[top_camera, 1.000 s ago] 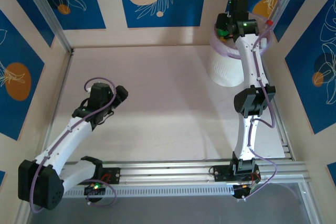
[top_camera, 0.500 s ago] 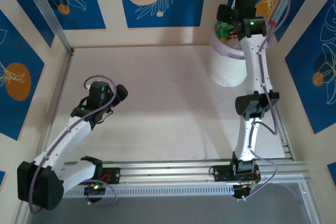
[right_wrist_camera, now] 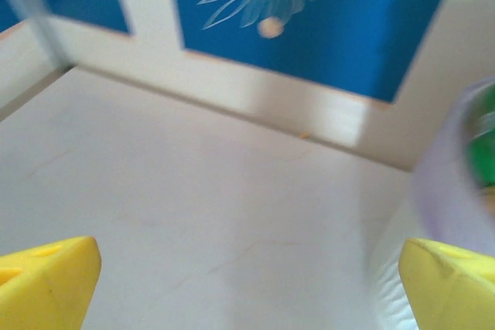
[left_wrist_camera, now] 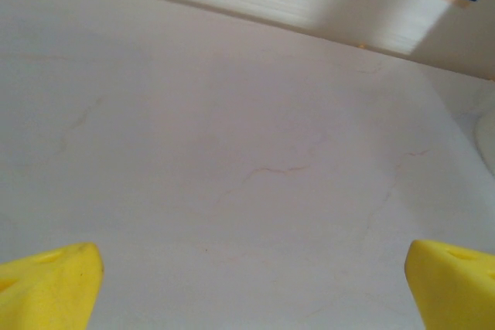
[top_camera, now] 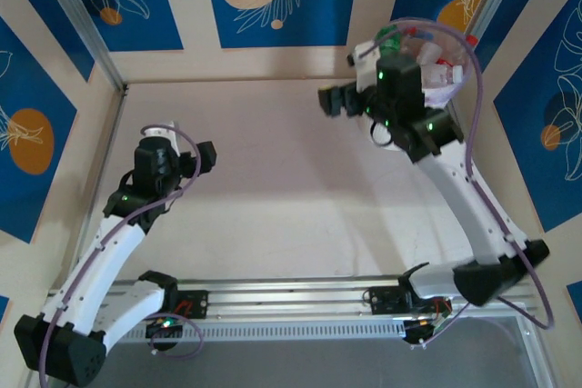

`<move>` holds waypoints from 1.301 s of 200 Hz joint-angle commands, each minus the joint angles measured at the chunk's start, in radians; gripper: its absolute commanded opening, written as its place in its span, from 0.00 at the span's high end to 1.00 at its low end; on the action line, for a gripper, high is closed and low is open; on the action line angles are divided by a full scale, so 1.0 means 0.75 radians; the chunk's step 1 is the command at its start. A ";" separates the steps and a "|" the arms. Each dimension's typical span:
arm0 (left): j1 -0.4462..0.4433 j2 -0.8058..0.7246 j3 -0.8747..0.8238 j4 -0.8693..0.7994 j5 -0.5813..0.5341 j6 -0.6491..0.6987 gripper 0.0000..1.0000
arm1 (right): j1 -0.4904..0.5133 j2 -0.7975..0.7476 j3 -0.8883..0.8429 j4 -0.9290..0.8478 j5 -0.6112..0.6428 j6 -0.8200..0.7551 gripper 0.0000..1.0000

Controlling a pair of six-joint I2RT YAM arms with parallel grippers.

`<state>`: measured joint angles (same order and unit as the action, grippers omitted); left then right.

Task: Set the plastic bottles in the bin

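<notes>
— Looking finished, is it?
— Likely. Small clear plastic bottles (top_camera: 441,68) lie inside the tall white round plastic bin (right_wrist_camera: 442,191); right jaws gape empty beside it, left jaws wide over the pale surface (top_camera: 291,161). Next, I'd check for stray bottles.

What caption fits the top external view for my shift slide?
Right tool open beside the bin, plastic bottles inside it; left tool open above the table.

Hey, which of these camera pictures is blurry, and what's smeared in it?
Right wrist view: motion-blurred throughout, with the bin smeared to a purplish streak at the right edge. Left wrist view: table fairly sharp, far wall slightly streaked. Top external view: crisp except for the motion-blurred right arm, evenly lit.
</notes>
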<state>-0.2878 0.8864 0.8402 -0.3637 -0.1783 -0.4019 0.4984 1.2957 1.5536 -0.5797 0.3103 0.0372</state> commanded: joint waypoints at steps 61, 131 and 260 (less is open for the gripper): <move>0.016 -0.244 -0.567 0.428 -0.576 0.397 0.00 | -0.066 -0.456 -1.192 0.591 0.007 -0.087 0.01; 0.024 0.069 -0.852 1.166 -0.631 0.603 0.00 | -0.386 -0.242 -1.506 1.122 0.045 -0.064 0.01; 0.094 0.669 -0.674 1.630 -0.492 0.731 0.00 | -0.527 0.067 -1.531 1.612 -0.087 -0.102 0.01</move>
<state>-0.2352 1.3788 0.2867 0.8310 -0.5735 0.1307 0.1230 1.3205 0.3840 0.5579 0.2832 -0.0299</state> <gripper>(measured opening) 0.998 0.990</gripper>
